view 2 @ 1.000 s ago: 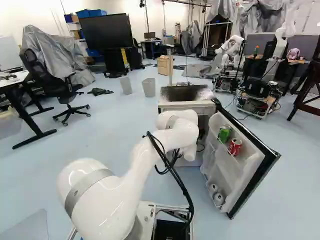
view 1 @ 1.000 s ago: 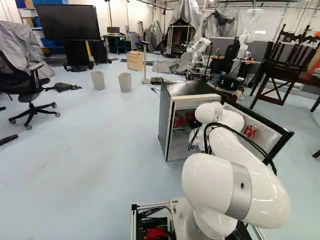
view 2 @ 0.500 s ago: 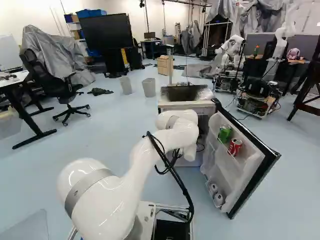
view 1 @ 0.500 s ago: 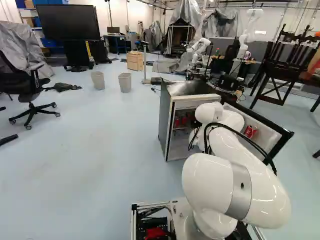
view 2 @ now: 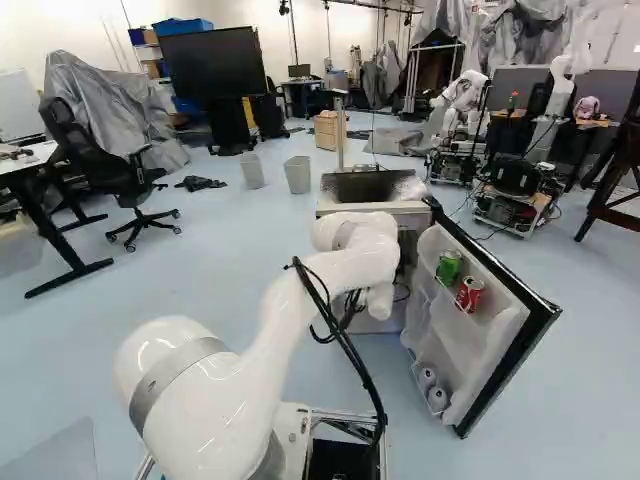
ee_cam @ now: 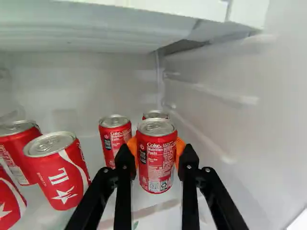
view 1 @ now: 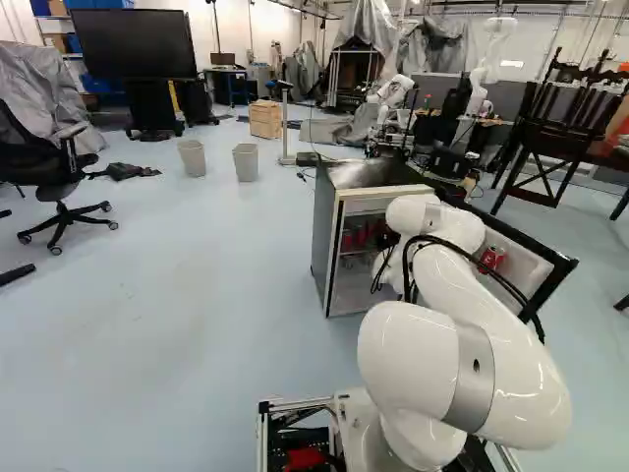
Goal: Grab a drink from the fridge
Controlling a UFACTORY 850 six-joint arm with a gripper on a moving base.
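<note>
Workshop with pale blue floor [view 1: 197, 324], fridge open, red can gripped

Inside the fridge [view 2: 370, 209], the held red can [ee_cam: 156, 165] stands upright between two fingers of the black gripper [view 1: 389, 240], their orange pads [ee_cam: 180, 149] pressed to it from opposite sides. Whether its base touches anything beneath cannot be told. Just behind it, mostly hidden, is a rear can [ee_cam: 154, 115]; near it, towards the other cans, stands a slimmer-looking red can [ee_cam: 114, 139]. Beyond that, closer to the camera, a can with a white star [ee_cam: 60, 179] leans, with two more red ones past it. On the opposite side rises the fridge's white, ribbed inner wall [ee_cam: 230, 115].

Swung wide beside the white arm [view 1: 462, 305], the fridge door [view 2: 515, 305] carries a green can [view 2: 449, 268] and a red door can [view 2: 469, 295] together on its upper rack, plus two pale-ended cans [view 2: 437, 398] low down. Farther off are two bins [view 2: 298, 176], a big black screen [view 1: 133, 44] and, at the right base view's upper right, another robot [view 2: 462, 98].
</note>
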